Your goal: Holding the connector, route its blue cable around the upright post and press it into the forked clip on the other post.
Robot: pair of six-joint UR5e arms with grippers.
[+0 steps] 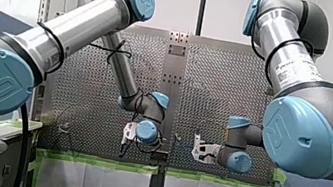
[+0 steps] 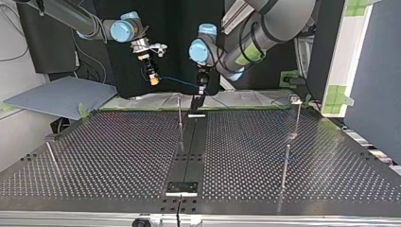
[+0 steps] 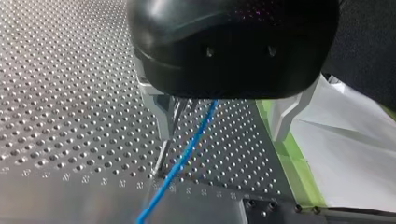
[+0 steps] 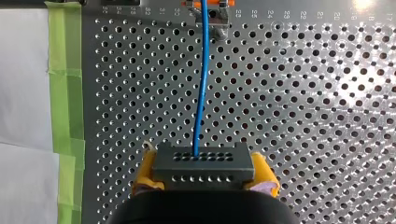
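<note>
Above the perforated metal worktop [image 4: 327, 116], my right gripper [image 4: 204, 171] clamps the dark rectangular connector [image 4: 204, 164]. My left gripper [image 3: 222, 135] stands apart around its thin blue cable [image 3: 187, 156].

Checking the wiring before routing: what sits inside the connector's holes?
The blue cable enters one hole of the connector; the neighbouring holes look empty. How deep it goes is hidden, and the yellow pads of my right gripper cover its sides.

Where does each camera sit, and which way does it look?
Front view: behind both arms, facing the perforated metal table.
Top view: across the table, facing both arms.
Left wrist view: above my left gripper, open around the thin blue cable.
Right wrist view: behind my right gripper, shut on the dark grey rectangular connector.
Both wrist views share the cable.
</note>
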